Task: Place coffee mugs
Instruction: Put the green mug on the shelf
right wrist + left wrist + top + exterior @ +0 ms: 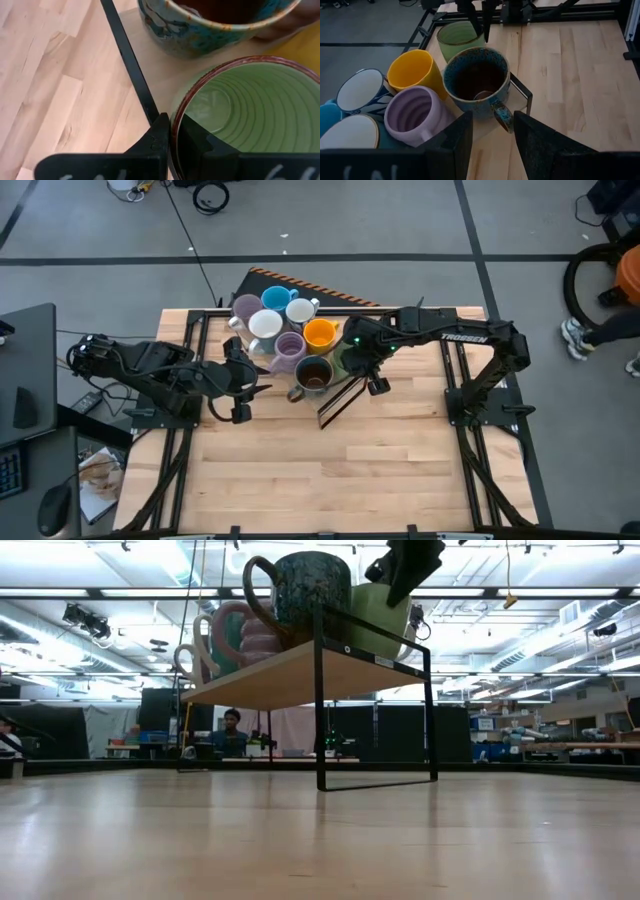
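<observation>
One word, "TROSSEN", marks the right arm (470, 340).

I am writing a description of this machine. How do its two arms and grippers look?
Both arms are dark, nearly black, jointed. The right arm bears white TROSSEN lettering and a small green light. The left arm has black cables at its base. Each gripper, left gripper and right gripper, has two flat dark fingers.

Bare worktop (350, 470) is lying open toward six o'clock; mugs (285, 330) are crowding the raised shelf (290, 675) at twelve.
</observation>
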